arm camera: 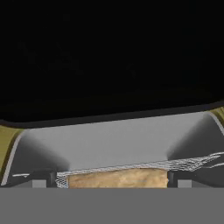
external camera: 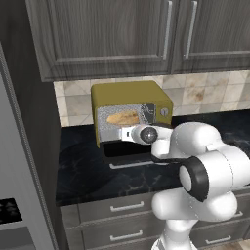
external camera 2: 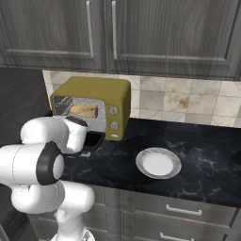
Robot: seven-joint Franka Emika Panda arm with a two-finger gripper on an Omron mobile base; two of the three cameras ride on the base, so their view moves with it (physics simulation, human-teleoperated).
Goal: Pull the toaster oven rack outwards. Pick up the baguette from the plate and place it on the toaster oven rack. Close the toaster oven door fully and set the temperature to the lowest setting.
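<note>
In the hand view, two dark finger tips (arm camera: pixel 43 178) stand at the bottom of the frame, spread as wide as they go and holding nothing. Between them lies the baguette (arm camera: pixel 117 179), a tan strip low in the centre, resting on the toaster oven rack (arm camera: pixel 183 164), whose wire grid runs off toward the lower right. The gripper (arm camera: pixel 111 179) sits right at the mouth of the cavity, with grey inner walls rising to either side and the open door's dark inner face across the upper half of the frame.

In the left base view the toaster oven (external camera: pixel 128 93) stands in the upper centre against the tiled backsplash (external camera: pixel 205 93), the bread showing inside. The toaster oven door (external camera: pixel 128 152) hangs down open in front of it, its silver handle at the lower edge, just left of the white arm.

In the right base view the knobs (external camera 2: pixel 113 117) sit on the oven's right panel, and the plate (external camera 2: pixel 158 163) lies bare on the black marbled counter (external camera 2: pixel 207 160), right of centre and well apart from the oven. Open counter stretches to the right frame edge. Grey cabinets (external camera 2: pixel 141 33) hang low above; a dark tall panel (external camera: pixel 29 122) closes the oven's left side, with drawers (external camera 2: pixel 183 212) below the counter edge.
</note>
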